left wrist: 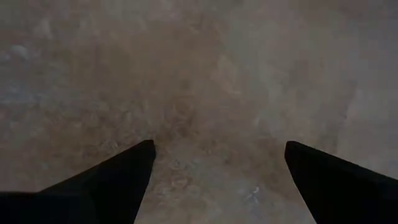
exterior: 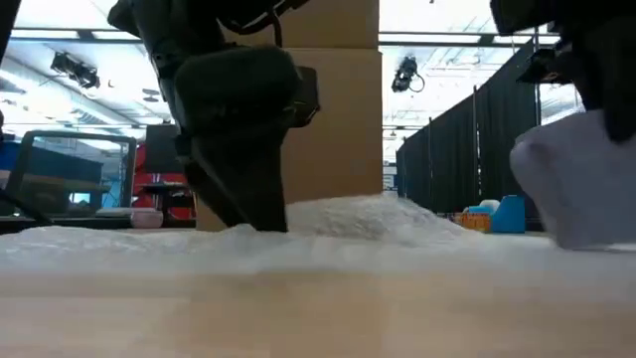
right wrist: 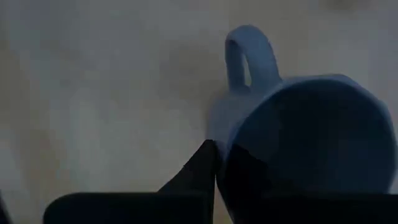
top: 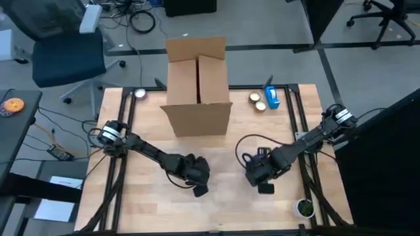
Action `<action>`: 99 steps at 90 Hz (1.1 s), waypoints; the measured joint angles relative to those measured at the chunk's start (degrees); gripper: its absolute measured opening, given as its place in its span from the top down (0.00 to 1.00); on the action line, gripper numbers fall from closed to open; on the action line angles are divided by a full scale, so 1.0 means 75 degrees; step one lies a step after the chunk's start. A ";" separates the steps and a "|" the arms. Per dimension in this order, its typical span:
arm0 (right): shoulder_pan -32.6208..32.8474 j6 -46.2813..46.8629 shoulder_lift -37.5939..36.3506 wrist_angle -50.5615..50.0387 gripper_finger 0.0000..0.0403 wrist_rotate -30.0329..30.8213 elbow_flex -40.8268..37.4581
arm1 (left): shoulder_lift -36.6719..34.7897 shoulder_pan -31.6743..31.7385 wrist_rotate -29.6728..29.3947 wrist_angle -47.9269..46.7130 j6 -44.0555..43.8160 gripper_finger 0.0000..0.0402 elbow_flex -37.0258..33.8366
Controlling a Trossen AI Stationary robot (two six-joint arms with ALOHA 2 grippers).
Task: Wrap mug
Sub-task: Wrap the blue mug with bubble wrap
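The left end effector [top: 199, 185] is lowered near the middle of the light wooden desk [top: 138, 203]. Its two dark fingers [left wrist: 112, 186] are spread wide apart and point down at a sheet of clear bubble wrap [left wrist: 205, 93] that fills the left wrist view. In the low view the same sheet [exterior: 378, 224] lies pale and crumpled across the desk surface, rising in a soft hump in front of the box, and the left end effector [exterior: 243, 214] reaches down to it.

The right end effector [top: 264, 183] is just to the right of the left one, low over the desk. It grips a light blue ceramic mug [right wrist: 311, 124] by the rim, one finger [right wrist: 199, 171] outside the wall and the other inside the cup, with the handle pointing away from the wrist. In the low view the mug [exterior: 576, 189] hangs as a pale shape at the right edge, its base close to the bubble wrap.

A tall brown cardboard box [top: 197, 88] with open flaps stands at the far side of the desk. To its right lie two small round tins [top: 257, 101] beside a blue tape dispenser.
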 joint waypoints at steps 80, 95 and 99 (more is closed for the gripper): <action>-0.0391 -0.4773 0.1772 0.5947 1.00 0.0528 0.1003 | -0.1952 -0.1088 -0.2815 -0.4378 -0.2930 0.13 -0.0116; -0.0551 -0.5117 0.1775 0.5840 0.99 0.0504 0.1006 | -0.1944 -0.1126 -0.3532 -0.4108 -0.3339 0.13 -0.0156; -0.0583 -0.5117 0.1775 0.5737 0.98 0.0475 0.1006 | -0.1934 -0.1123 -0.3560 -0.3993 -0.3226 0.13 -0.0156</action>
